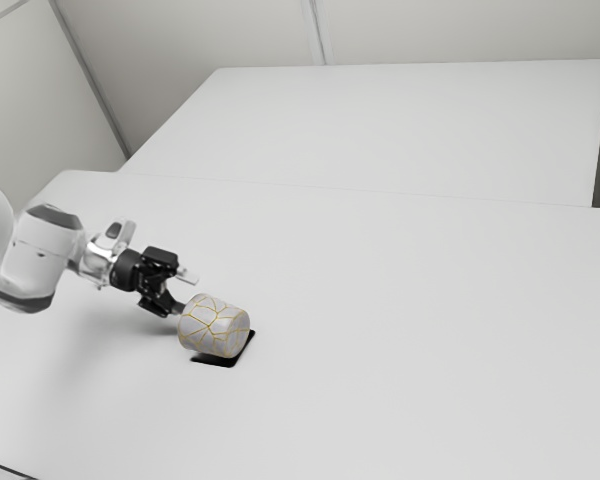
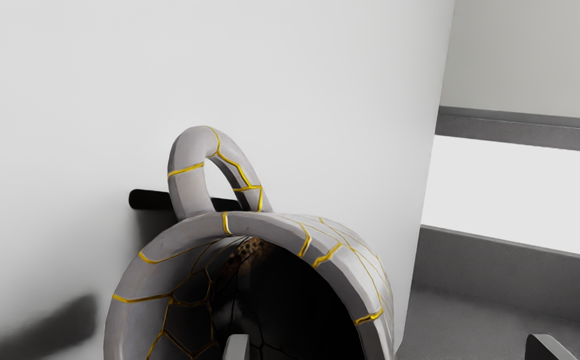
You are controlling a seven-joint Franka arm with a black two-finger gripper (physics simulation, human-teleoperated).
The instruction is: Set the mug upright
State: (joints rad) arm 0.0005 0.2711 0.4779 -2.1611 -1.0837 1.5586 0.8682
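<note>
My black two-finger gripper (image 1: 187,293) stands open, one finger before the mouth of the gold-veined white mug (image 1: 214,326) lying just ahead, one outside.

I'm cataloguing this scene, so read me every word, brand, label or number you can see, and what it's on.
None that I can read.
The mug bears gold veins that form no letters or numbers.
I can make out no writing on my gripper, my arm or the table.
</note>
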